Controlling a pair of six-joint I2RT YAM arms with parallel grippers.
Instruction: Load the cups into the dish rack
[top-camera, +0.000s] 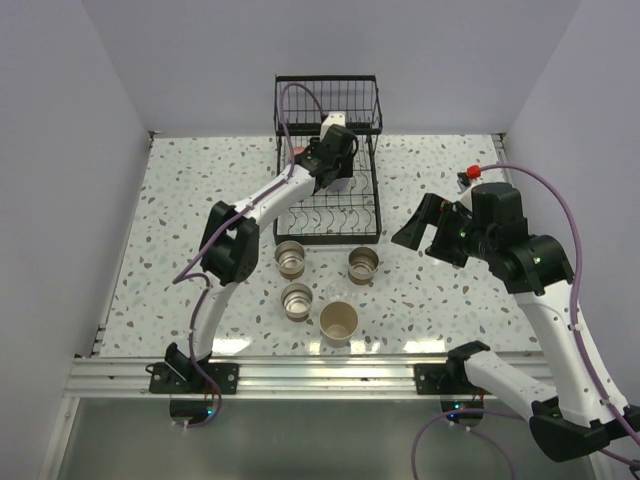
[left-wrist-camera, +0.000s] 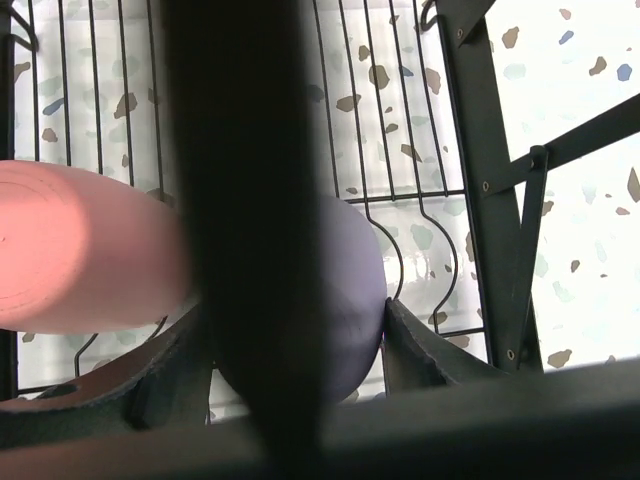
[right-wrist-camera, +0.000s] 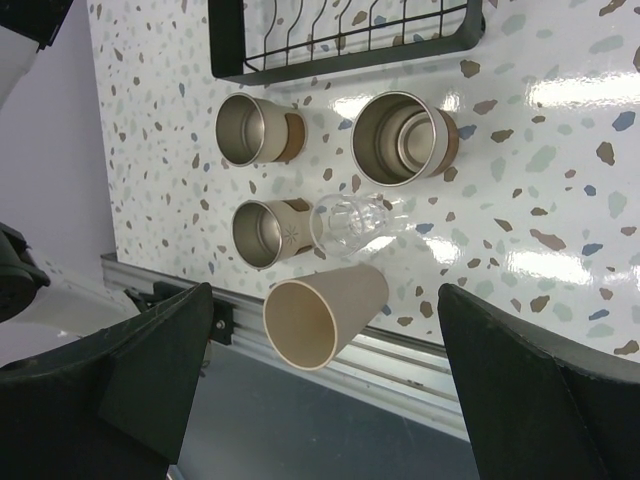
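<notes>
Top external view: dish rack (top-camera: 328, 215) sits at upper centre of the frame on the speckled table (top-camera: 180, 200), with its upright basket section toward the top edge. Left arm reaches up and in over the tined tray. Left gripper (top-camera: 338, 168) is inside the rack, near the middle.

Left wrist view: lavender cup (left-wrist-camera: 352, 290) lies between the fingers (left-wrist-camera: 425, 352) at lower centre, on the rack wires. Jaws are set at a middling width and closed on it, with the right-hand pad against the cup's side. The other pad is mostly hidden behind a dark blurred bar running down the centre of the frame. Coral-pink cup (left-wrist-camera: 80, 255) lies at left of the frame on the same wires, just beside the lavender one. Whether the two touch cannot be told, because the bar covers the gap.

Right gripper (top-camera: 432, 226) hangs above the table at right of centre, well apart from the rack. Its jaws are spread wide and hold nothing.

Right wrist view: five cups stand on the table below the rack's lower edge. Left brown cup (right-wrist-camera: 255, 130) and right brown cup (right-wrist-camera: 400, 138) are nearest the rack. Lower brown cup (right-wrist-camera: 265, 232) is below them, with the clear cup (right-wrist-camera: 355, 222) just beside it on its right. Beige cup (right-wrist-camera: 322, 318) is lowest, near the metal rail (right-wrist-camera: 420, 375). All five are outside the rack, with none in a gripper.
</notes>
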